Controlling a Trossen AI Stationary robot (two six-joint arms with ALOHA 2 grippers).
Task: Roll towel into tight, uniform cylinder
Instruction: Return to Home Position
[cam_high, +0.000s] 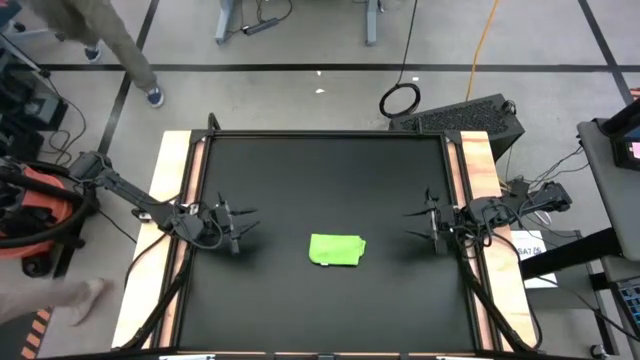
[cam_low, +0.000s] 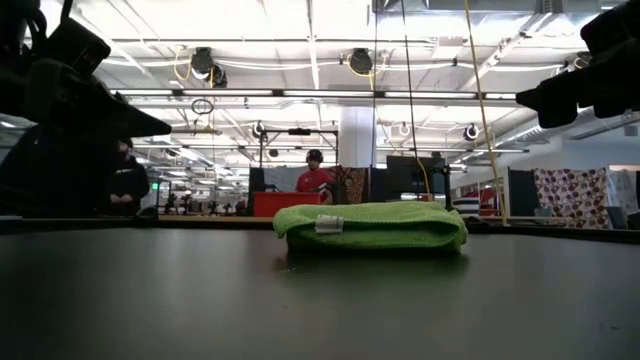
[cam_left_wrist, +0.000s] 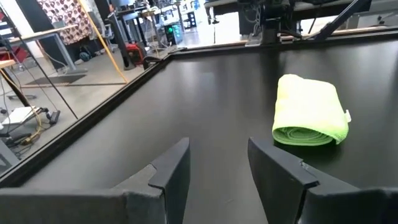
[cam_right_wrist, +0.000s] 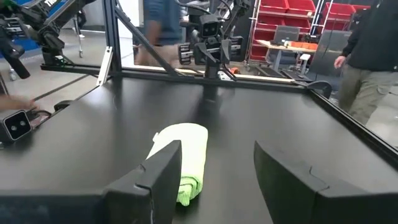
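Towel (cam_high: 337, 250) rolled, mid-mat (cam_high: 320, 170), well off edges.

Robotics lab/open workshop hall, strip lights (cam_low: 250, 20) overhead, red parts bins (cam_right_wrist: 280, 15) on racks, taped concrete floor (cam_high: 300, 40), loose cables (cam_high: 400, 99), ppl (cam_right_wrist: 372, 50) standing around nearby

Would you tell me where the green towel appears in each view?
High view: towel just below the picture's centre.
Low view: towel at centre.
Left wrist view: towel ahead of the left gripper, spiral end facing it.
Right wrist view: towel just beyond the right gripper.
Shared landmark: the black table mat under it.
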